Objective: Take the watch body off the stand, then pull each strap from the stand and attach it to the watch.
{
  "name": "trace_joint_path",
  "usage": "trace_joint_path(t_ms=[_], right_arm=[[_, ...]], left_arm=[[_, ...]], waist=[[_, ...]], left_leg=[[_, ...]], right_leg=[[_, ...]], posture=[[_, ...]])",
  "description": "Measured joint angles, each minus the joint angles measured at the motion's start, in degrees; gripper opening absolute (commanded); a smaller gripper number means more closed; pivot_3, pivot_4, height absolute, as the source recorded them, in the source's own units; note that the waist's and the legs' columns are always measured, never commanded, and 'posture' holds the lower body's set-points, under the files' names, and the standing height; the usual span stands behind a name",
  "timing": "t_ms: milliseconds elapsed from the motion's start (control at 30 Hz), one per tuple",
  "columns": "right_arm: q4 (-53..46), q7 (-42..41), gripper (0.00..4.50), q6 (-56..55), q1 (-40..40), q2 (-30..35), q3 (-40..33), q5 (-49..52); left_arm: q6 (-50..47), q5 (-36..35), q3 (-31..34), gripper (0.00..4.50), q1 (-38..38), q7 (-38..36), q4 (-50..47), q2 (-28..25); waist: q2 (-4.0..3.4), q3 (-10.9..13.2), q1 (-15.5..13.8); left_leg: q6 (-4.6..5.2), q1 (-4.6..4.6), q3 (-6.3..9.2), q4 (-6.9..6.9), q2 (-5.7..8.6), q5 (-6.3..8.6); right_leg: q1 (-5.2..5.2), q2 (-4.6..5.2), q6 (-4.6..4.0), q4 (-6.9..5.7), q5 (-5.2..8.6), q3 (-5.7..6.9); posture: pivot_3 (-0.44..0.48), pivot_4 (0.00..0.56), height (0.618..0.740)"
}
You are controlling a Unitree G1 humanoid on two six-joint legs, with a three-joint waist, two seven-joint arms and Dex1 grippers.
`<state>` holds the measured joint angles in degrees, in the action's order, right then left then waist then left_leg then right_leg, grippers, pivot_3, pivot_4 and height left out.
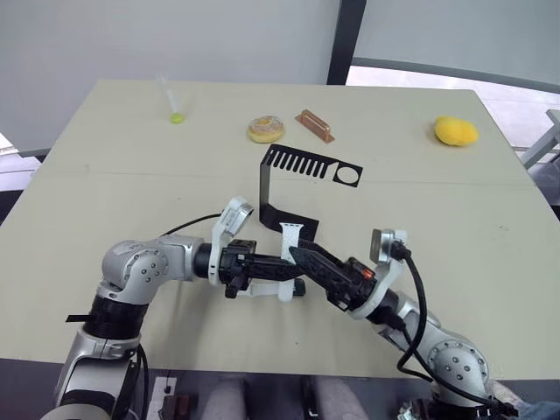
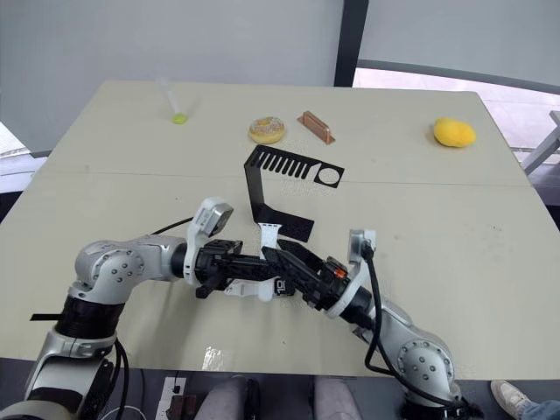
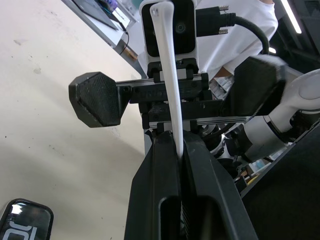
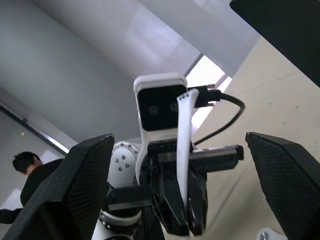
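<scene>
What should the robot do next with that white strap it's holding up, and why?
Probably close the right gripper gently on the strap. The left gripper is shut on the strap's middle, and the upper end stands free between the right gripper's wide-open fingers. The watch lies on the table, so a two-handed grip would likely help fit the strap.
</scene>
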<state>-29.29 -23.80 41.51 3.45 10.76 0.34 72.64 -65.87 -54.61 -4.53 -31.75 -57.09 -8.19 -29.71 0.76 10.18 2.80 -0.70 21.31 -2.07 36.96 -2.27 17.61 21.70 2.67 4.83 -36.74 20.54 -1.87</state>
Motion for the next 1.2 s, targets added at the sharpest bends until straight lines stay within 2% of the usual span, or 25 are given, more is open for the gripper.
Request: trace_joint_path(t_ms=[100, 200, 267, 1200], right_arm=[[0.4, 0.4, 4.45, -0.4, 0.9, -0.7, 0.2, -0.4], [1.2, 0.4, 3.66, -0.5, 1.7, -0.9, 0.4, -0.7], [1.8, 0.4, 2.78, -0.5, 2.2, -0.7, 0.4, -0.9], [3.6, 0.4, 2.78, -0.5, 2.3, -1.2, -0.6, -1.1]], left_arm=[[0.0, 0.0, 0.0, 0.00, 0.1, 0.2, -0.1, 0.4], [0.1, 0.0, 0.0, 0.00, 0.2, 0.5, -0.1, 0.6], [0.3, 0.1, 0.0, 0.00, 0.2, 0.5, -0.1, 0.7], [2.3, 0.5, 0.0, 0.00, 1.2, 1.3, -0.9, 1.6]], waist=[[0.00, 0.0, 0.0], [0.00, 0.0, 0.0], [0.00, 0.0, 0.0], [0.00, 0.0, 0.1]], left_leg=[[0.00, 0.00, 0.00, 0.00, 0.00, 0.00], [0.00, 0.00, 0.00, 0.00, 0.00, 0.00], [0.00, 0.00, 0.00, 0.00, 0.00, 0.00], [0.00, 0.01, 0.00, -0.02, 0.00, 0.00]], right_leg=[[0.00, 0.00, 0.00, 0.00, 0.00, 0.00], [0.01, 0.00, 0.00, 0.00, 0.00, 0.00], [0.01, 0.00, 0.00, 0.00, 0.00, 0.00], [0.01, 0.00, 0.00, 0.02, 0.00, 0.00]], posture=[[0.000, 0.150, 0.740], [0.000, 0.150, 0.740], [0.000, 0.150, 0.740], [0.000, 0.150, 0.740]])
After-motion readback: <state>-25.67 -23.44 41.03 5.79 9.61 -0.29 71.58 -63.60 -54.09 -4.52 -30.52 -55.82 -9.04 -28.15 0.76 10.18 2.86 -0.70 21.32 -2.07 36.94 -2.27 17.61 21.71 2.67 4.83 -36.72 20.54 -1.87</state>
